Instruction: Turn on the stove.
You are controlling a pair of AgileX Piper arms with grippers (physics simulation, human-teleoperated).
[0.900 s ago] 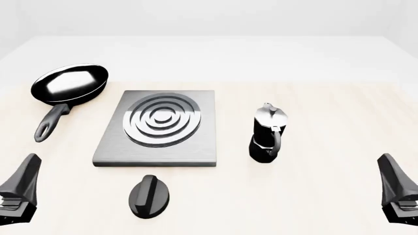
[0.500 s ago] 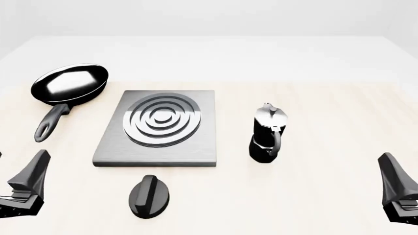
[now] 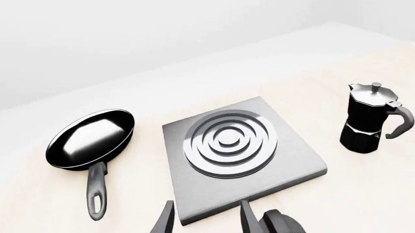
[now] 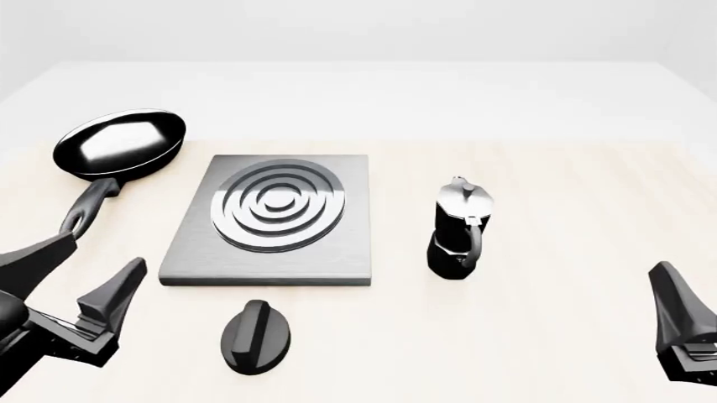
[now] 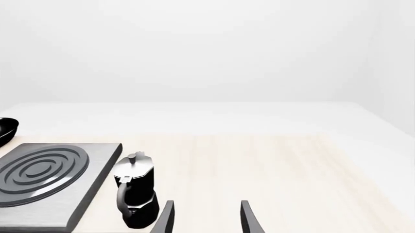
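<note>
The stove is a flat square grey slab [image 4: 274,220] with raised silver rings in the middle of the table; it also shows in the left wrist view [image 3: 240,160] and the right wrist view [image 5: 45,182]. Its round black ridged knob [image 4: 255,336] lies apart, just in front of the slab, and peeks in at the edge of the left wrist view [image 3: 283,224]. My left gripper [image 4: 107,253] is open and empty, to the left of the knob, pointing at the slab. My right gripper [image 4: 681,323] is open and empty at the front right, far from the knob.
A black frying pan [image 4: 121,143] lies at the back left, its handle [image 4: 87,210] reaching toward my left gripper. A black-and-silver moka pot [image 4: 459,228] stands upright right of the slab. Light wooden table top [image 4: 583,210] stretches to the right.
</note>
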